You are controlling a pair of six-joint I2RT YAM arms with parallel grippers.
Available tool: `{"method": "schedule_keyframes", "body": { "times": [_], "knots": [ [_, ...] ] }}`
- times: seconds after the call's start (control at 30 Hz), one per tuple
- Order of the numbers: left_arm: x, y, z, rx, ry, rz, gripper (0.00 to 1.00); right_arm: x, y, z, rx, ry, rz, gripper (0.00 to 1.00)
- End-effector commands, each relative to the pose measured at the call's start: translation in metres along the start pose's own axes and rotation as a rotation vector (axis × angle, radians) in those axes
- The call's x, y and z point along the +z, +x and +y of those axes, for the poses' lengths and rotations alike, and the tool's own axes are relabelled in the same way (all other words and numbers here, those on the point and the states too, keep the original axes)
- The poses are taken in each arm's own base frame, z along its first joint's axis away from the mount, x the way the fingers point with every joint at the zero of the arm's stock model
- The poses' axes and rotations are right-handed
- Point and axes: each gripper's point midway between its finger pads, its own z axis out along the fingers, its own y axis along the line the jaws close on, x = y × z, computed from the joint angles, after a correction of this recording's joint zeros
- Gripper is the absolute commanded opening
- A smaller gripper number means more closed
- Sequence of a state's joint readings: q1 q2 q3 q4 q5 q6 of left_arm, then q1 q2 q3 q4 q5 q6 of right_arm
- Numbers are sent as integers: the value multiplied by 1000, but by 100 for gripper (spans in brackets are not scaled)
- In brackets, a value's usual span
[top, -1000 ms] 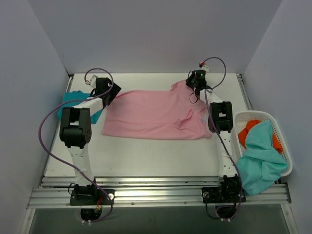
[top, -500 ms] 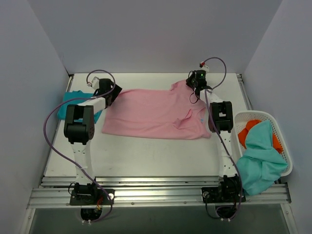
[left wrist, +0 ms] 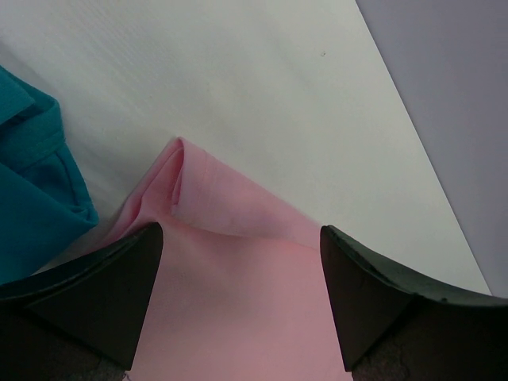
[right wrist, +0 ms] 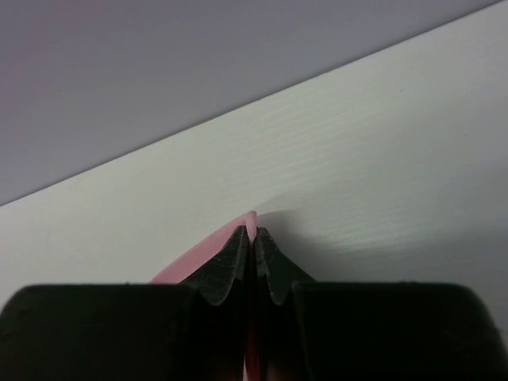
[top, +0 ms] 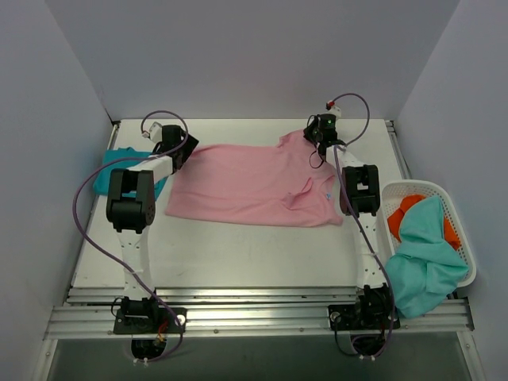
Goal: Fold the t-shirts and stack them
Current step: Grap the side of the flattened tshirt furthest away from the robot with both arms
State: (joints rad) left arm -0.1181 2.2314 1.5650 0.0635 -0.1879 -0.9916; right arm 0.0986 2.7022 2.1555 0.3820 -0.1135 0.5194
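Pink t-shirt: lies spread flat across the far middle of the white table, its long side running left to right between the two grippers. One sleeve is turned over onto the body near the right end.

Left gripper: spread wide over the shirt's far left corner. The wrist view shows one dark finger on either side of a small doubled-over flap of pink cloth. It seems to hover just above the fabric, though I cannot tell whether the tips touch it.

Right gripper: pressed together at the shirt's far right corner, pinching a thin edge of pink cloth that peeks out between the tips, close to the table's far edge.

Teal-blue t-shirt: folded at the left edge of the table, partly under the left arm and just beside the pink shirt's left corner.

Basket: a white lattice one at the table's right edge, well apart from the pink shirt.

Basket contents: an orange cloth and a light aqua garment that spills over the near rim.
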Motion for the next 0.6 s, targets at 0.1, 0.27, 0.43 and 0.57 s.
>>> {"method": "schedule_keyframes", "body": {
  "times": [0.1, 0.27, 0.43, 0.57],
  "knots": [
    [11, -16, -20, -11, 27, -40, 89, -4, 18, -21, -12, 68, 80, 0],
    [19, -15, -21, -11, 25, -39, 89, -4, 18, -21, -12, 66, 80, 0],
    [30, -13, -16, -29, 23, -32, 83, -4, 20, -21, -7, 61, 83, 0],
    [39, -12, -12, -40, 20, -27, 74, -4, 21, -20, -7, 57, 85, 0]
  ]
}}
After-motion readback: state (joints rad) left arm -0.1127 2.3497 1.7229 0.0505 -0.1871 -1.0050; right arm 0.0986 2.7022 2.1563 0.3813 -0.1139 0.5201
